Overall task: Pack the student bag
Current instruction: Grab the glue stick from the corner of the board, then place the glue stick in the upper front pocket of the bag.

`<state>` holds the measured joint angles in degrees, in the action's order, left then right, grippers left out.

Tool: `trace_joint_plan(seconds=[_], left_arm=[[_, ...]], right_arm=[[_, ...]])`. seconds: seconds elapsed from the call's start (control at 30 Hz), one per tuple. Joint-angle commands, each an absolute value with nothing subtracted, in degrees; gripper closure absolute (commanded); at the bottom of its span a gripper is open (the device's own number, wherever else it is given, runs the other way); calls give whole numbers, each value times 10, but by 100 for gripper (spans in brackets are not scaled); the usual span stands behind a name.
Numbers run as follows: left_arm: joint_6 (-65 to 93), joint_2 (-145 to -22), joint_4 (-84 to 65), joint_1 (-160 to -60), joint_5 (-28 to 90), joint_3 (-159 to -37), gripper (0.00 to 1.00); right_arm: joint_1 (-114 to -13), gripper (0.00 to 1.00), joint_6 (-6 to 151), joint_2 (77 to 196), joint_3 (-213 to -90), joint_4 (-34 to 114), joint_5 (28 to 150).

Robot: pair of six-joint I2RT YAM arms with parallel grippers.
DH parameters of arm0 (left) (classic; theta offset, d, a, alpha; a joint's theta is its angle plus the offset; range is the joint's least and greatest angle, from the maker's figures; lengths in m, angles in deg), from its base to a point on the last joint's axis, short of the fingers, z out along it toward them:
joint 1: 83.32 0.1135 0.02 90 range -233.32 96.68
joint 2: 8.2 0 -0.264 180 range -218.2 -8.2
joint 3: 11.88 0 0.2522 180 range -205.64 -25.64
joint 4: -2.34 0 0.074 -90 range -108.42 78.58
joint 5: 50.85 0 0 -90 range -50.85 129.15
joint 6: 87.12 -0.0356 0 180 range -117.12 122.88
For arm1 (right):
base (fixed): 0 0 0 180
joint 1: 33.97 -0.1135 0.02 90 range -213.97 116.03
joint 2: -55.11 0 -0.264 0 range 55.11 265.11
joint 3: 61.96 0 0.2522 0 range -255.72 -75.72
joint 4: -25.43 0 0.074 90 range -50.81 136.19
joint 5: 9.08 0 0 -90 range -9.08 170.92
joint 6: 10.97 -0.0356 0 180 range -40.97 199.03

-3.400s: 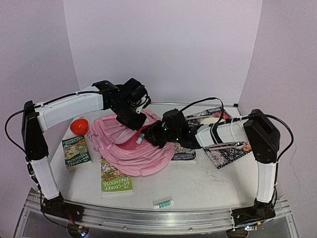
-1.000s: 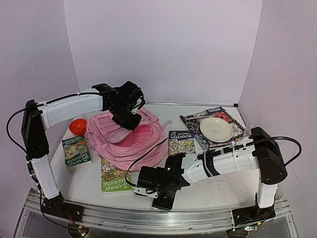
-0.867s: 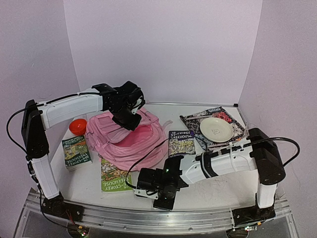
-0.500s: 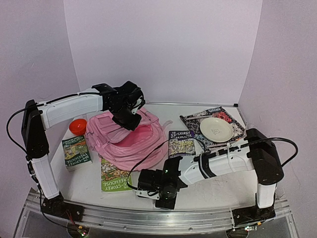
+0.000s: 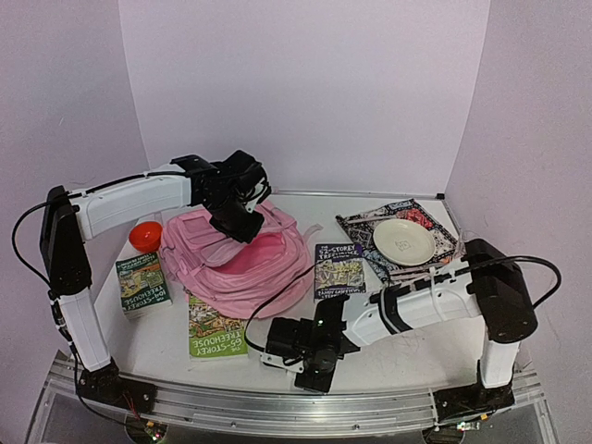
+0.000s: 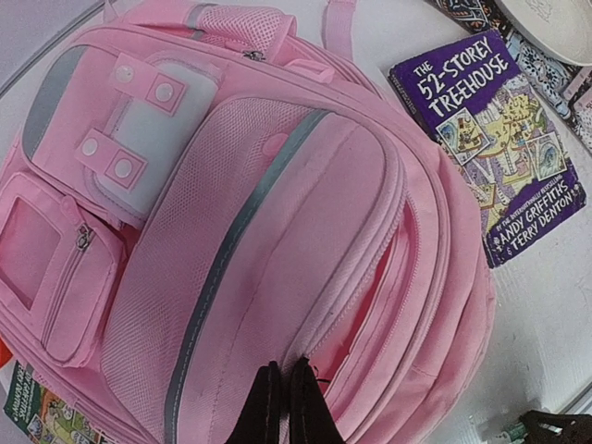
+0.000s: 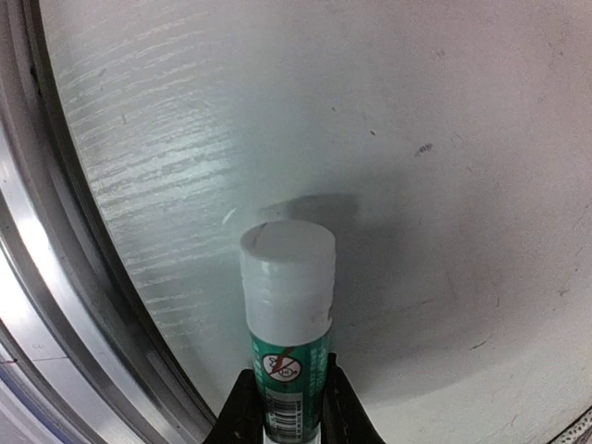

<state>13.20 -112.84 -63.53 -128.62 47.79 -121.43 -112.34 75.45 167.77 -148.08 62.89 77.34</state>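
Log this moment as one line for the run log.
left gripper: shut on student bag flap | right gripper: shut on glue stick near table front edge | packing: stick not yet in bag

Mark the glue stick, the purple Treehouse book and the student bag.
glue stick (image 7: 287, 314), right wrist view, white cap
purple Treehouse book (image 6: 490, 139), left wrist view, cover
student bag (image 6: 268, 213), left wrist view, front pocket

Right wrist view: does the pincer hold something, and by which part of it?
Yes. The right pincer holds a glue stick by its green labelled body; the white cap end sticks out free.
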Motion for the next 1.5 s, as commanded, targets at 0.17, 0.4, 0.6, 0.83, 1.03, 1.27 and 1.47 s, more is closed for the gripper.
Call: trace_joint_plan(seconds=[0.17, 0.4, 0.6, 0.83, 1.03, 1.27, 1.47], left_arm=[[136, -1116, -626, -1281, 463, -1272, 100], [138, -1121, -629, -1281, 449, -1300, 100], [148, -1121, -634, -1281, 434, -1323, 100], [167, -1118, -636, -1281, 405, -1339, 100], [172, -1112, -636, -1281, 386, -1334, 100], [179, -1104, -634, -1281, 360, -1323, 100], [183, -1103, -634, -1281, 344, -1319, 100]], right_arm=[[-1050, 100, 639, 1544, -1447, 570, 847], [-978, 100, 541, 1475, -1432, 457, 922], [-938, 100, 397, 1457, -1423, 332, 975], [-921, 100, 256, 1510, -1460, 310, 960], [-910, 100, 179, 1534, -1464, 240, 927], [-898, 100, 104, 1587, -1492, 190, 901], [-885, 100, 60, 1642, -1537, 156, 900]])
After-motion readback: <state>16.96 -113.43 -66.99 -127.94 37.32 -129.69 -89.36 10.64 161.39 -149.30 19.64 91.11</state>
